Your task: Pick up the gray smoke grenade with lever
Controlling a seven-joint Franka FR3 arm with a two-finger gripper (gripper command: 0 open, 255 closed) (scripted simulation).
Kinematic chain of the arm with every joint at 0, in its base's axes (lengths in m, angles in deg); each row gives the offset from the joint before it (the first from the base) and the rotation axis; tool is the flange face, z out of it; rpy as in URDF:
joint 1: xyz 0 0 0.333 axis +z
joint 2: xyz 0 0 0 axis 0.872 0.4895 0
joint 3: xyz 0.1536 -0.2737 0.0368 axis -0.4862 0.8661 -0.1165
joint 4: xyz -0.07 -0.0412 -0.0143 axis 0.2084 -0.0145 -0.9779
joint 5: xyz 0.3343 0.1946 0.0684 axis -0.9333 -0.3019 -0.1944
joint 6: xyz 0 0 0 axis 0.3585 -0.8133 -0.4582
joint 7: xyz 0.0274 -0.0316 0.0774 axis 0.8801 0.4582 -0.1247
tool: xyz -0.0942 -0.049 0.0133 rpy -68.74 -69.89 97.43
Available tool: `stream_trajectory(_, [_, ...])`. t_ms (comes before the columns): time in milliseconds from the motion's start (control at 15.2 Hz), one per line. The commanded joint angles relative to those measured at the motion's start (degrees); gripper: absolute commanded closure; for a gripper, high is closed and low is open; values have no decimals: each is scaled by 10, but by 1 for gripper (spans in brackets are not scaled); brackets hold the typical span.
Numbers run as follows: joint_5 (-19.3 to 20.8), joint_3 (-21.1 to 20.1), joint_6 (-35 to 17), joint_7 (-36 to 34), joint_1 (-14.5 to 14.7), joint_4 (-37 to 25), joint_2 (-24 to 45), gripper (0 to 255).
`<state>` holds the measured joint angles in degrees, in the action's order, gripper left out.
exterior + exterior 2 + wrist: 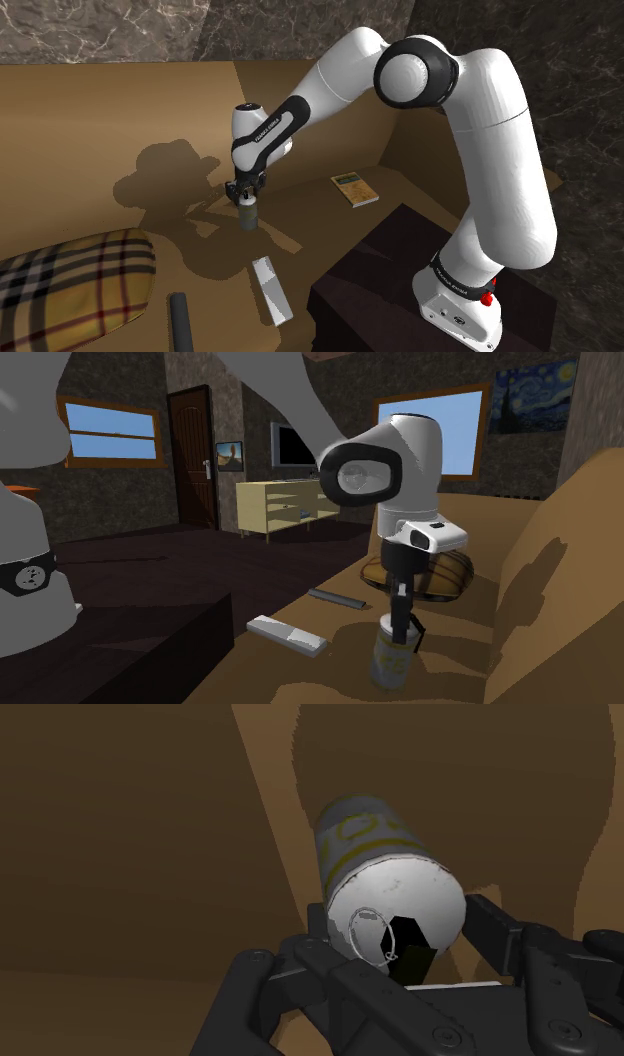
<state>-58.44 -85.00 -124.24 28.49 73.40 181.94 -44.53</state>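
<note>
On the brown couch seat (100,120), next to the dark stand (370,270): noted white arm (480,150) folded over, wrist pointing straight down, gripping an upright can from above. Logged plaid cushion (70,285), flat white box (272,290), small book (355,189) and dark tube (181,318), all well apart from the work. Found gray smoke grenade (247,213), yellow-banded, directly under gripper (243,196), pinched at its head from both sides. Spotted pull ring (366,930) on top. Cannot tell whether base rests on seat or hangs clear.
</note>
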Motion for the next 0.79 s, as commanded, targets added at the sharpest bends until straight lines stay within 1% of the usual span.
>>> stream_trajectory(0, [-1,-1,9,0,-1,2,-12,255])
stream_trajectory(726, [-4,-4,61,-1,-3,8,-70,255])
